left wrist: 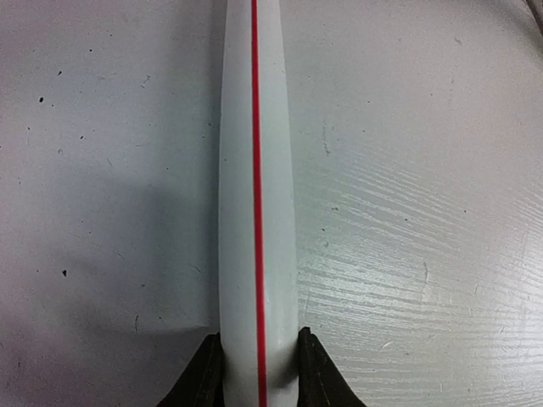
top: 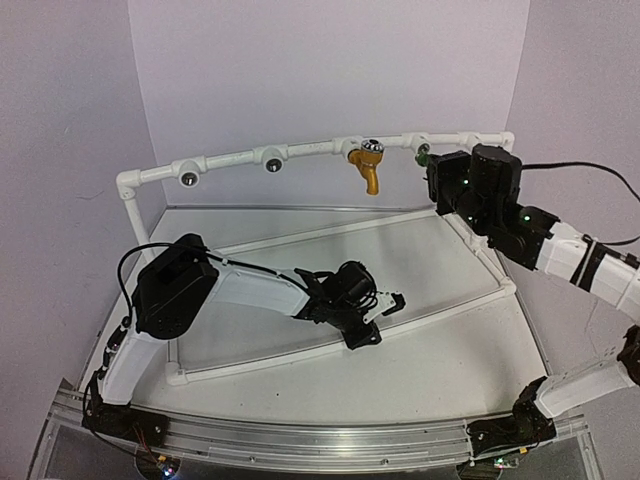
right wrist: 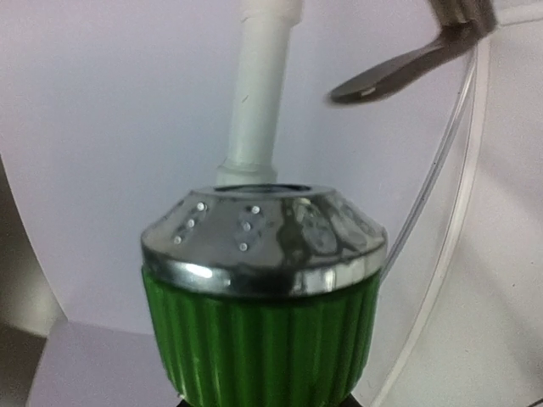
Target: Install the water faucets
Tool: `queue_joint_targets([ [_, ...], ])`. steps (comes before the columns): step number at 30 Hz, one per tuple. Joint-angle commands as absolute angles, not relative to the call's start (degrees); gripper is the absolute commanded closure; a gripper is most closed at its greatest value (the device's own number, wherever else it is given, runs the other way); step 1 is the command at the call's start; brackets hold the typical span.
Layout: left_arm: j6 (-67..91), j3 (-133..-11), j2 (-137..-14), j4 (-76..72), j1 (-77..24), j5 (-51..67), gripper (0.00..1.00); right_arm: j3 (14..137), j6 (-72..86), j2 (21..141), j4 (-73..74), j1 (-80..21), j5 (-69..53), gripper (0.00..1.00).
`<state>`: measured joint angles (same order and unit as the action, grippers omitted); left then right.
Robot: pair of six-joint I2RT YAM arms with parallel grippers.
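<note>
The right gripper (top: 436,172) grips the green faucet (right wrist: 259,339), cap (right wrist: 263,237) at the top pipe (top: 300,150), just right of the seated yellow faucet (top: 368,170); the left gripper (left wrist: 259,377) clamps the low pipe (left wrist: 254,170); pushed in askew, the faucet could jam or twist out of the grip; if that brace slips, both pipes could shift
</note>
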<state>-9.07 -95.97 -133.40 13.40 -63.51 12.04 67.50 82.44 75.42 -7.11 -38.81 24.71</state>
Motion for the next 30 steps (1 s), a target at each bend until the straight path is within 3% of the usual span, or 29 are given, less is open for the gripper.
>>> queue_joint_targets([
  [1, -8.54, -91.03, -132.11, 21.81, -67.97, 25.86, 0.55, 64.92, 51.02, 67.42, -0.40, -39.73, 15.59, 1.00],
  [8, -5.69, -88.61, -120.03, 19.07, -65.59, 25.58, 0.25, 54.76, 21.57, 56.38, 17.71, -39.73, 8.20, 0.97],
  [13, -2.12, -87.27, -110.63, 18.72, -64.08, 30.63, 0.21, 50.44, 13.56, 50.72, 20.74, -39.77, 6.05, 0.83],
  [17, 4.33, -83.81, -104.29, 15.21, -64.07, 34.95, 0.19, 49.71, 9.87, 50.57, 19.11, -39.74, -4.70, 1.00],
  [24, 22.15, -70.47, -94.14, -9.60, -64.07, 40.61, 0.19, 53.71, 5.81, 56.61, 16.70, -39.73, -33.51, 1.00],
  [30, 31.53, -65.27, -90.42, -19.29, -64.11, 33.30, 0.17, 55.27, 8.63, 59.52, 12.28, -39.74, -49.55, 1.00],
])
